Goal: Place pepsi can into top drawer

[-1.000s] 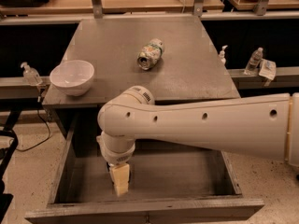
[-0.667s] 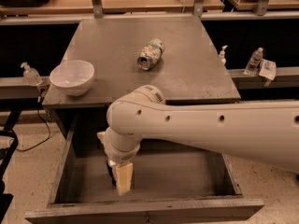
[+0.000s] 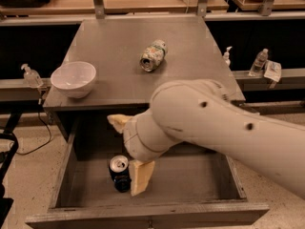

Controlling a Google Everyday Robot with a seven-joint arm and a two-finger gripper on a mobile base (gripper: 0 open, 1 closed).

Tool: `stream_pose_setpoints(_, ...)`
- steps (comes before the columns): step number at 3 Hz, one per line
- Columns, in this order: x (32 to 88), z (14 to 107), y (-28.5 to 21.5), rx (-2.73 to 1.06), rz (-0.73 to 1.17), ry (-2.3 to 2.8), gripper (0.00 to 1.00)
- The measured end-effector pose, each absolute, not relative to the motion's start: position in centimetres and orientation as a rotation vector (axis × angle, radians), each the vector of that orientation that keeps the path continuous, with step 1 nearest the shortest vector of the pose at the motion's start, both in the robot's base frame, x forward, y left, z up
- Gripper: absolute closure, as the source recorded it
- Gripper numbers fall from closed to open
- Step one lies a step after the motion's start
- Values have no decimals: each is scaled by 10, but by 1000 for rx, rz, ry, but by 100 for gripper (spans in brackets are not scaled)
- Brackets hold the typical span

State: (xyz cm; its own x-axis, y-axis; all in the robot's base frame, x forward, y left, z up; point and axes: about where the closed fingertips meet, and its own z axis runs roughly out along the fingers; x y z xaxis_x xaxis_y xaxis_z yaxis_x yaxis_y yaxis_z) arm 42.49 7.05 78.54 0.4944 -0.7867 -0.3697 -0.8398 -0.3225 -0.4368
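Fingers (image 3: 142, 175) parted wide and gripping nothing: one up under the front edge of the worktop (image 3: 114, 42), the other above the drawer, just to the right of the pepsi can (image 3: 119, 174) in the view. Touching the can or just clear of it: cannot tell.

Marks a change from a second ago: then both held lower, pointing straight down over the same spot, with no can to be seen. Reads as drawing back after a release, the gripper (image 3: 125, 152) already open and the can let go.

Pepsi can upright on the floor of the top drawer (image 3: 190, 180), silver top showing, left of the drawer's middle and toward its front panel, below the left half of the worktop's front edge. Drawer pulled well out. Gripper above the drawer opening, at about worktop height, between the worktop's front edge and the can, at the end of the thick white arm (image 3: 228, 128) reaching in from the right of the view.

Up on the worktop, away from all this: white bowl (image 3: 73, 78) near the front-left corner, pale green-and-white can (image 3: 153, 55) on its side about the middle, nearer the back edge. Neither touched nor shifted.

Means the placing itself looks done, judging by the upright can on the drawer floor. Leaves only a clean withdrawal: lift straight up and back, keeping the lower finger clear of the can, for fear of tipping it with a sideways brush.
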Motion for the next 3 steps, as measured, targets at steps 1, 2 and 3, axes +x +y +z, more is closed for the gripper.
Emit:
stream_pose_setpoints(1, 425, 823, 1, -1985, 211, 1403, 0)
stream_pose_setpoints(2, 426, 806, -6, -1945, 336, 1435, 0)
stream_pose_setpoints(3, 426, 806, -6, -1945, 336, 1435, 0)
